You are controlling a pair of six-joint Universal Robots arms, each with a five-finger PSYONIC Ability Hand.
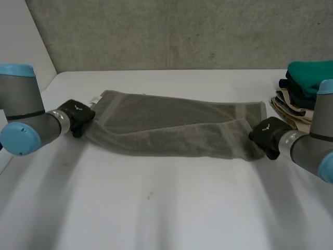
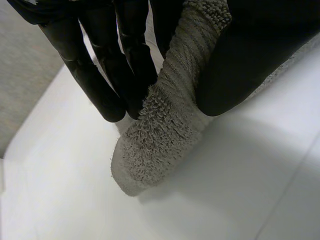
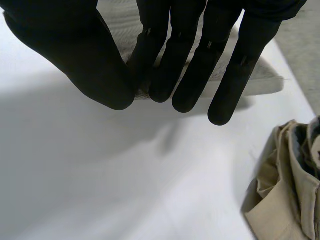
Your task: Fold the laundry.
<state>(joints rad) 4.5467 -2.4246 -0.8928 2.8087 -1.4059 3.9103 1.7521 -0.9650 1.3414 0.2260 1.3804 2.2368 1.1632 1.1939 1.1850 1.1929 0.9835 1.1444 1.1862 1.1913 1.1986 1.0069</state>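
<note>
Lab: white table [image 1: 156, 208], concrete wall [image 1: 182, 31].

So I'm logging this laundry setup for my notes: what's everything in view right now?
towel: one, grey-brown, lying across the middle of the table, between the two hands.
stack of folded clothes: one, green on top with dark and beige layers below, at the table's right side beside the right arm.
table: one, white, under everything.
wall: one, grey, behind the table.
left hand: one, black, fingers and thumb pinching the towel's left end.
right hand: one, black, fingers and thumb pinching the towel's right end.
arms: two, grey with light-blue caps, left arm and right arm at the table's sides.
</note>
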